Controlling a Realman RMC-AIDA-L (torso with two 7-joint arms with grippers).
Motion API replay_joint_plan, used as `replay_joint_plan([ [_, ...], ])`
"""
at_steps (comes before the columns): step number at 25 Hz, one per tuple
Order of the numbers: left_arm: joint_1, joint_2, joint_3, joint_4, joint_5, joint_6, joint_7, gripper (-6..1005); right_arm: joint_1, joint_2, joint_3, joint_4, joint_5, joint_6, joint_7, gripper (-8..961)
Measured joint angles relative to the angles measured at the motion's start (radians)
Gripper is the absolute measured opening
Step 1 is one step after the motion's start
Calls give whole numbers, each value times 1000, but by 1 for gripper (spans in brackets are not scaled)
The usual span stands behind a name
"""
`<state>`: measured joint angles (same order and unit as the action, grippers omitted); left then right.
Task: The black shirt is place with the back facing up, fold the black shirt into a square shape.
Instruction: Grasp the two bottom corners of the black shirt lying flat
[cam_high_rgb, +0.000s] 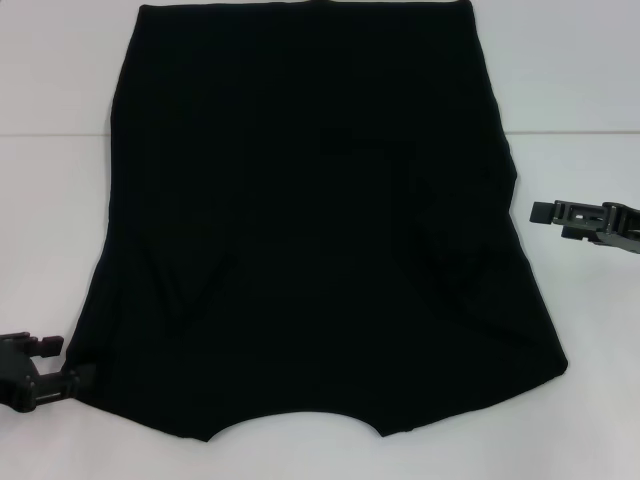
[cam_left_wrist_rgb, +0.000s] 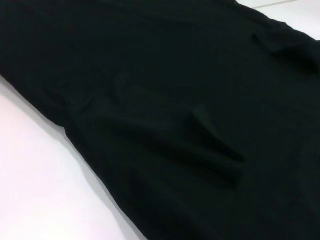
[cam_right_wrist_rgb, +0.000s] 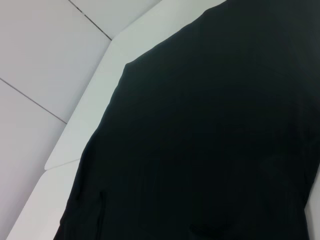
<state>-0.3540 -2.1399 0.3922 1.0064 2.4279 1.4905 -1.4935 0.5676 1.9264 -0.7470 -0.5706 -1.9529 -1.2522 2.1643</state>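
White table (cam_high_rgb: 60, 150) holds the black shirt (cam_high_rgb: 320, 230); only the head view shows left hand (cam_high_rgb: 75, 378) open at its corner

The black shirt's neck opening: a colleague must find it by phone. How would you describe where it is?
On the white table, the black shirt lies flat. Its neck opening is the curved notch in the near edge, between the left gripper and the right gripper, the only concave edge.
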Motion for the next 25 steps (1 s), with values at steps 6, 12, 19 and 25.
replay_joint_plan([
  [6, -5, -10, 3, 1, 7, -26, 17, 557, 0, 2, 17, 0, 1, 0, -8, 885],
  [12, -5, -16, 2, -1, 8, -39, 59, 674, 0, 5, 31, -1, 3, -5, -14, 884],
  [19, -8, -12, 4, -3, 8, -45, 58, 442, 0, 5, 34, -2, 3, -7, -18, 885],
  [25, -8, -10, 1, -3, 8, -46, 57, 305, -2, 6, 35, -2, 1, -8, -21, 885],
])
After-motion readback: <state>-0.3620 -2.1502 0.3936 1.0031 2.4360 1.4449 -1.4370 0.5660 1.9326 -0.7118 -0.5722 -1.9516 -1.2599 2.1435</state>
